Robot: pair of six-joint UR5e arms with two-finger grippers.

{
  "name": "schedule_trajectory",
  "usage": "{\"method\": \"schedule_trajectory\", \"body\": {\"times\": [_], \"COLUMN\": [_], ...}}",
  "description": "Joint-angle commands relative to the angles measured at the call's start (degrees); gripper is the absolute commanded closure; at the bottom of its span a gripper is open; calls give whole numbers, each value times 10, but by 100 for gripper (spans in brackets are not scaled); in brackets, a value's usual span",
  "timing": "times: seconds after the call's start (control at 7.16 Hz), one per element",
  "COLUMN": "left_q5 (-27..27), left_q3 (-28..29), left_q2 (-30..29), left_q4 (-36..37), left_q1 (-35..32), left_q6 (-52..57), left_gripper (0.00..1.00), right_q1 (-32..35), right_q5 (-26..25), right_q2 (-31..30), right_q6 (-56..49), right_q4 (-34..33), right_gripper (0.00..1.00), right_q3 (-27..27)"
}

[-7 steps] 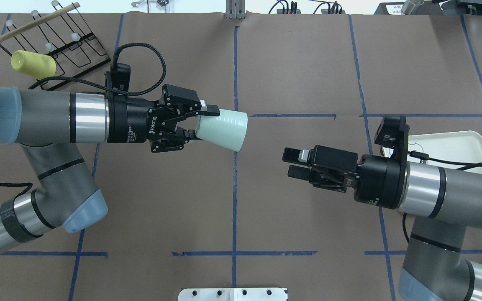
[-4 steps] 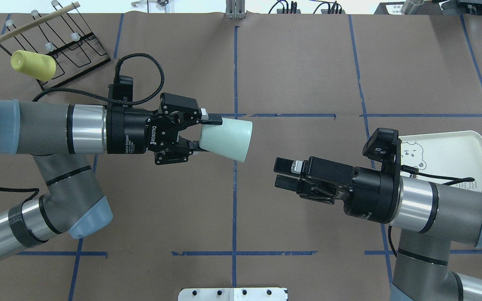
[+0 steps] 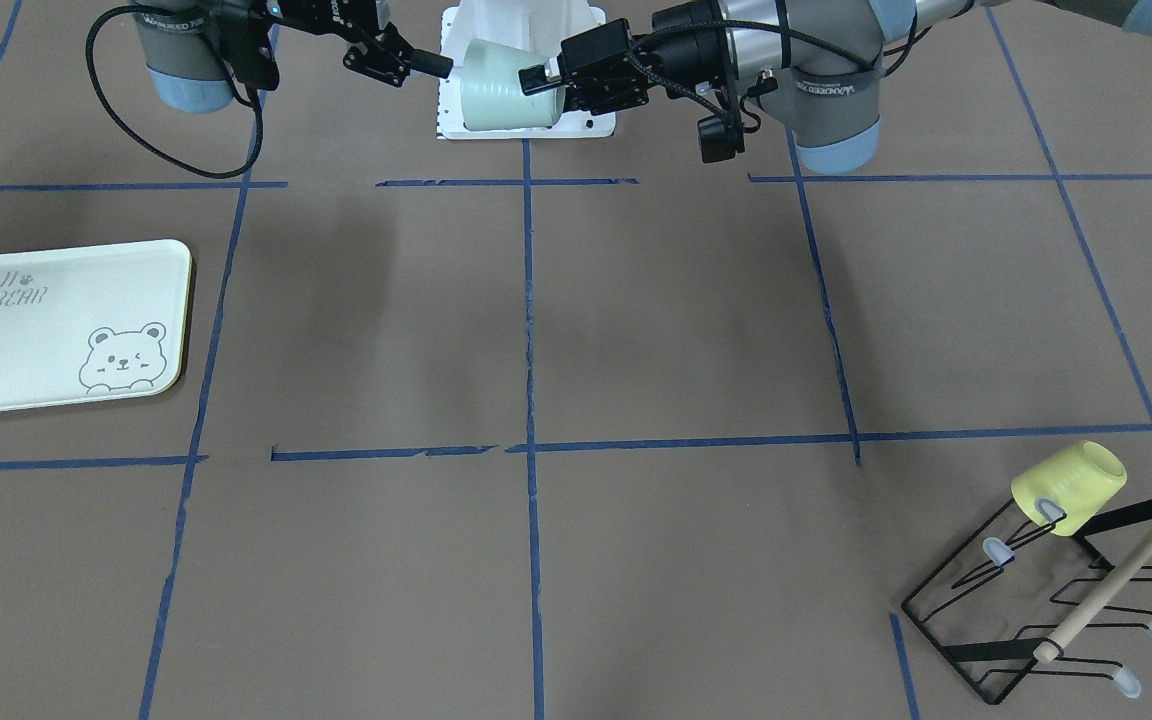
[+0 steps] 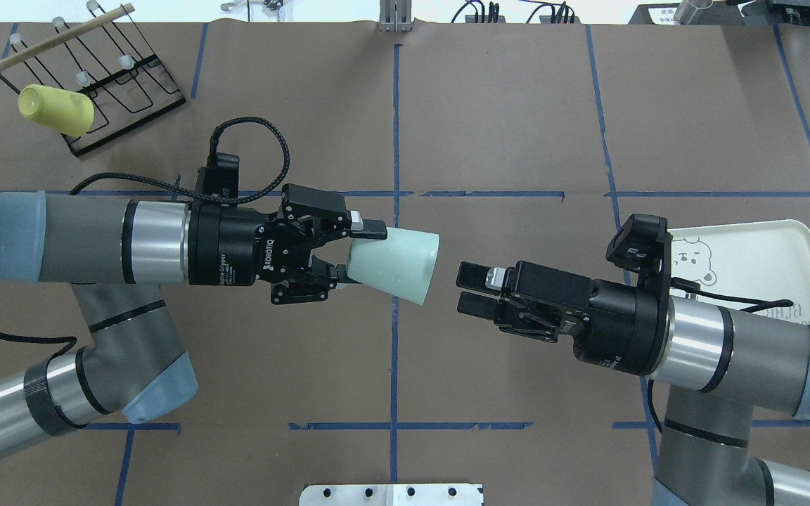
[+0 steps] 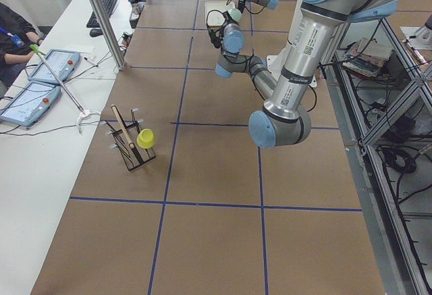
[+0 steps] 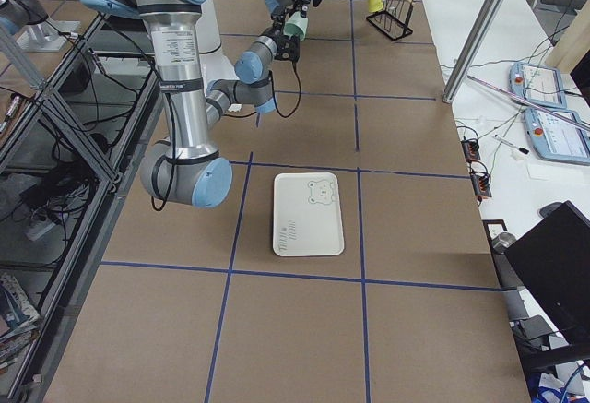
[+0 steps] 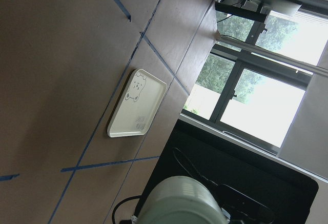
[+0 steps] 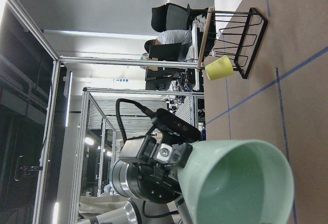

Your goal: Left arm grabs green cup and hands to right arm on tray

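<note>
My left gripper (image 4: 361, 253) is shut on the base end of the green cup (image 4: 396, 266) and holds it on its side above the table. The cup's open mouth points at my right gripper (image 4: 468, 288), which is open and empty a short gap from the rim. The cup shows between the two grippers in the front-facing view (image 3: 498, 86). Its open mouth fills the right wrist view (image 8: 241, 183), and its base shows in the left wrist view (image 7: 179, 201). The tray (image 4: 763, 256) lies flat under and behind the right wrist and is bare in the front-facing view (image 3: 56, 320).
A yellow cup (image 4: 57, 110) hangs on a black wire rack (image 4: 117, 84) at the far left corner. Blue tape lines grid the brown table. A white base plate (image 4: 391, 494) sits at the near edge. An operator sits beyond the table's left end (image 5: 17, 32).
My left arm has carried the green cup nearer to the robot and a little right. My right gripper has moved left toward it, so the gap between them has narrowed and more of the tray shows.
</note>
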Motion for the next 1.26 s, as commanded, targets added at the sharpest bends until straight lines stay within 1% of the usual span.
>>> {"method": "schedule_trajectory", "body": {"times": [0.0,0.42,0.56,0.7,0.84,0.98,1.12], "left_q5": [0,0,0,0,-1,-1,-1], "left_q3": [-3,-8,-11,-10,-10,-10,-10], "left_q2": [0,0,0,0,1,1,1], "left_q4": [0,-1,-1,-1,-1,-1,-1], "left_q1": [5,5,5,5,5,5,5], "left_q6": [-1,-10,-14,-14,-14,-14,-14], "left_gripper": [89,88,88,88,88,88,88], "right_q1": [-1,0,0,0,0,1,2], "right_q5": [-13,-26,-30,-30,-30,-30,-30], "right_q2": [26,42,51,51,51,51,51], "right_q6": [0,-1,0,1,6,21,23], "right_q4": [-2,-23,-30,-30,-30,-30,-30], "right_gripper": [0,3,5,12,27,54,72], "right_q3": [-15,-20,-20,-20,-20,-20,-19]}}
